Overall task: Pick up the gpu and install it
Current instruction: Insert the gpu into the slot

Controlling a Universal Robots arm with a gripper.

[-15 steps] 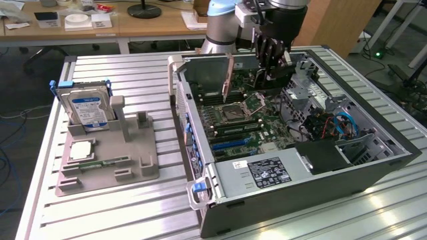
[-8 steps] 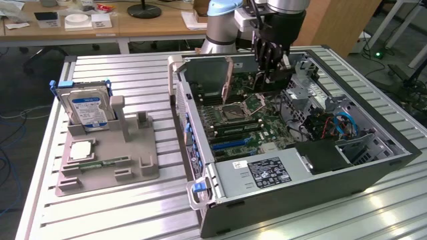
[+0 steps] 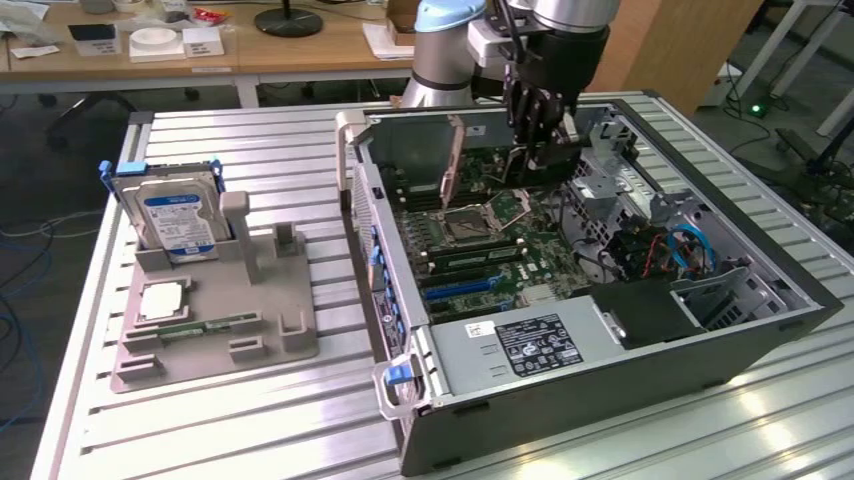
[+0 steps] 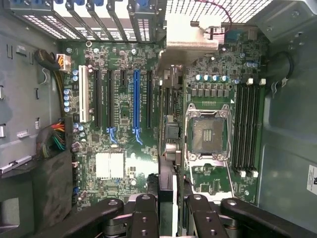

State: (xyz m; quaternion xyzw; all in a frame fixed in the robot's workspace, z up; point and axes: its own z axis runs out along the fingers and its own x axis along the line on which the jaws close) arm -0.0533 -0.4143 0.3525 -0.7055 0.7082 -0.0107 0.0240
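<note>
I am holding the gripper closed partway, with its two fingers clamping the gpu between them by its upper edge. The card is hanging edge-down inside the computer case, just beside the CPU socket and between that socket and the blue expansion slot. I am keeping it upright and parallel to the slots, in my judgement so that its connector edge is facing the board. Its pale metal bracket is pointing at the vented rear wall beyond the socket, where the slot openings sit. I cannot tell whether the card is touching a slot.

On the far side of the CPU socket from the card, the memory slots are running in the same direction.

In the exterior view, the gripper is reaching down into the open case just behind the socket.

Well apart from the socket, outside the case, the hard drive is standing upright in a grey holder. Its label is blue and white, but I cannot read the print. The power supply sticker is carrying dense print and marks, also unreadable.
</note>
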